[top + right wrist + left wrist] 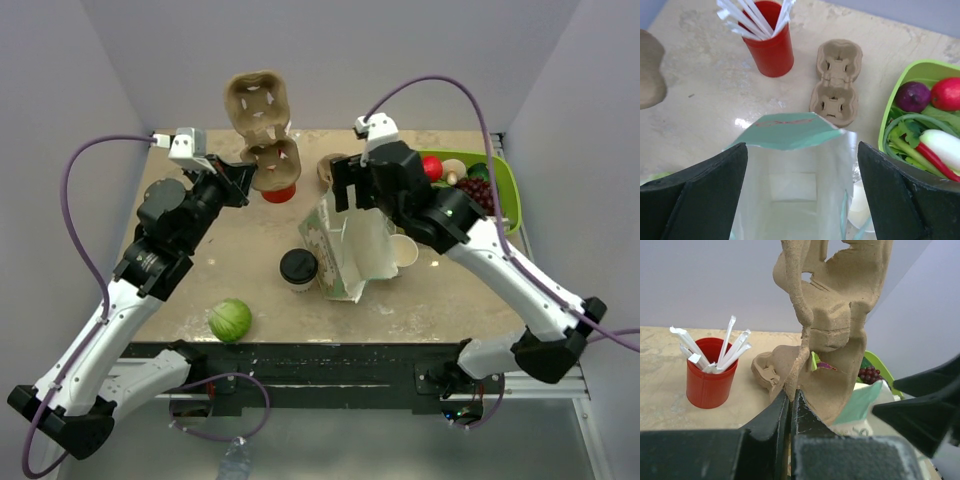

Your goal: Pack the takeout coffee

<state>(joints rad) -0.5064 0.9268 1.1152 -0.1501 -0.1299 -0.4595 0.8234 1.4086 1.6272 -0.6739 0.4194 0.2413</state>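
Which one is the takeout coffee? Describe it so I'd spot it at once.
Find the open paper bag mid-table. Just left of it stands the takeout coffee, a small white paper cup. Its black lid sets it apart from the lidless white cup on the bag's right.

The tan counter (440, 300) holds a coffee cup (298, 268) with a black lid, just beside an open paper bag (350, 255). A white cup (404, 250) sits on the bag's other side. A red cup (769, 47) of straws (752, 17), a cardboard cup holder (836, 82), a green bowl (900, 77) of vegetables (935, 145) and a green cabbage (230, 320) sit there too.
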